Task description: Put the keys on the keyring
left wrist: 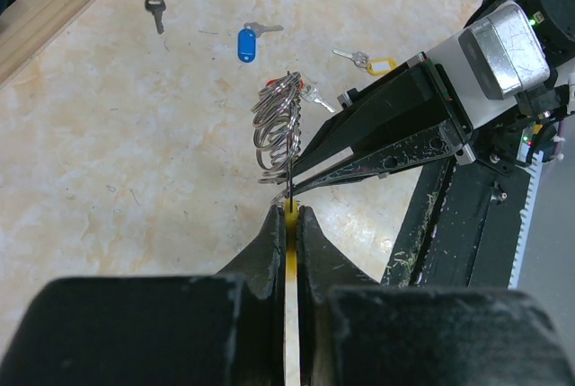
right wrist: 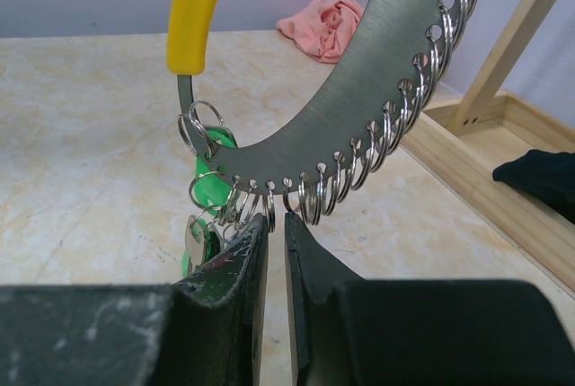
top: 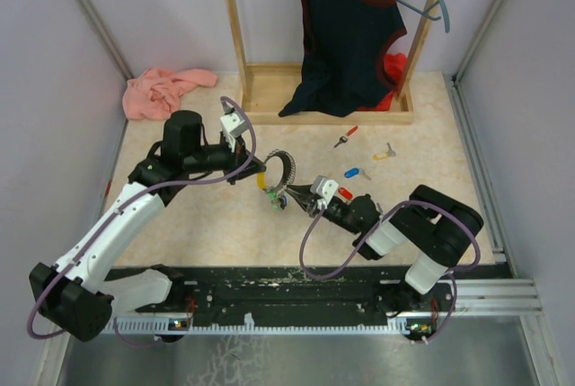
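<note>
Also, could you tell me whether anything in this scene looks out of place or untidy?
A pink cloth lies crumpled in the far left corner, off the wooden rack, where a dark top hangs. The loose keys lie scattered, but that suits the task.

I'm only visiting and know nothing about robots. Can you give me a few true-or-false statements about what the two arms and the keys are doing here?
1. The left gripper is clamped on the yellow part of the keyring. True.
2. The blue-tagged key hangs on the keyring. False: it lies loose on the table.
3. The right gripper has its tips at the keyring's row of small rings. True.
4. The pink cloth is draped over the right arm. False: it lies crumpled in the far left corner.
</note>
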Robot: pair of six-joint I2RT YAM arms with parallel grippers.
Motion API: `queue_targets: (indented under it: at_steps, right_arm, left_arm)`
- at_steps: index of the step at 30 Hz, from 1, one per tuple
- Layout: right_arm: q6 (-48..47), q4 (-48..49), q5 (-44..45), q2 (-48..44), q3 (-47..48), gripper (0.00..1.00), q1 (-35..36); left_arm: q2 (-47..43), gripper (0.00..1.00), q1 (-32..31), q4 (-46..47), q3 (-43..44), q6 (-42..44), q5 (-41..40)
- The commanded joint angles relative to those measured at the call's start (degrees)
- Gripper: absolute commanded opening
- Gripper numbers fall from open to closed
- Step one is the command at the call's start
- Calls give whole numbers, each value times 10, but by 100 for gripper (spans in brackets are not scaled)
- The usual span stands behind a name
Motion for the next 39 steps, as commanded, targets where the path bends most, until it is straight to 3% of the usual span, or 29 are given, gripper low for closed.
queue_targets:
  at_steps: [1,6,10,18,25,35,39]
  right_arm:
    - [-4,50,-3,3,2,13,9]
    - [-4,50,-3,3,2,10,9]
    - [-4,48,-2,3,-1,0,9]
    - [-5,41,7,-15,-16,0,9]
    - [-7,10,17,-48,-28,0,9]
    - [-20,-115,11,-123,-13,0,9]
    - [-35,-205,-13,-148,5,0,9]
  left_arm:
    - [-13,1,-6,28,0,-1,15]
    - [-13,1,-8,34,0,-6,10]
    - [-13,1,-10,36,0,-14,-2]
    - [-23,1,-10,48,-18,-58,-61]
    - [-50,1,-10,95,-84,-141,-113]
    - [-102,14,-9,208,-241,-289,-185]
    - [-117,29,-10,259,-312,-344,-217]
